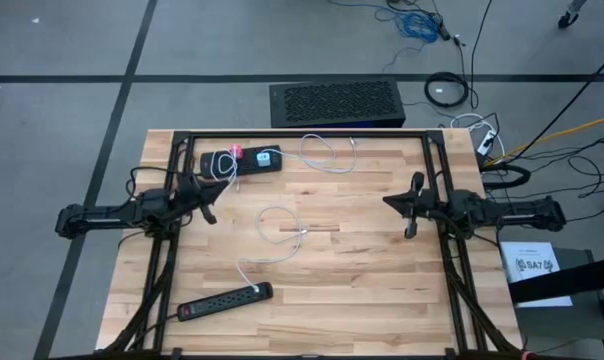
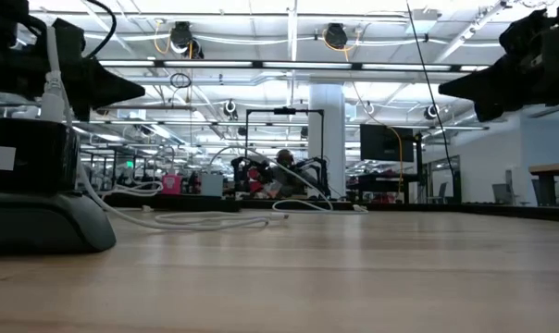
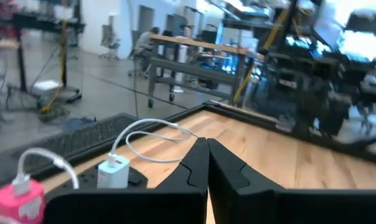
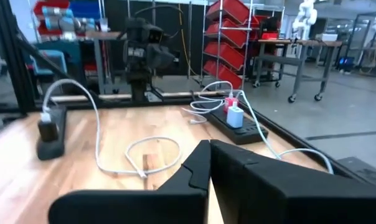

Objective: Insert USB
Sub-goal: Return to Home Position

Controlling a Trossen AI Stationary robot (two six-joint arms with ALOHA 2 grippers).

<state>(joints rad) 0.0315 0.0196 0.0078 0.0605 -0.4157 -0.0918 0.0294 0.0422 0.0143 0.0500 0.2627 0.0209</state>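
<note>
You're hovering the left gripper [image 3: 206, 142] and right gripper [image 4: 209, 143], both pressed together; the white USB cable [image 1: 273, 236] is sitting in the black charger adapter [image 1: 263, 291] on the black power strip [image 1: 217, 302].

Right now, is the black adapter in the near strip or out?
In: the black adapter stands upright, seated on the power strip, with the white USB cable entering its top.

Cut off, blurred, too small
In the low view the outlet strip [image 2: 41, 227] and black charger adapter [image 2: 25, 155] run off the picture's edge. From above, how the white USB cable [image 2: 51, 88] seats in that adapter is too small to judge. The left wrist view crops the pink plug [image 3: 17, 198], and the room beyond is blurred.
</note>
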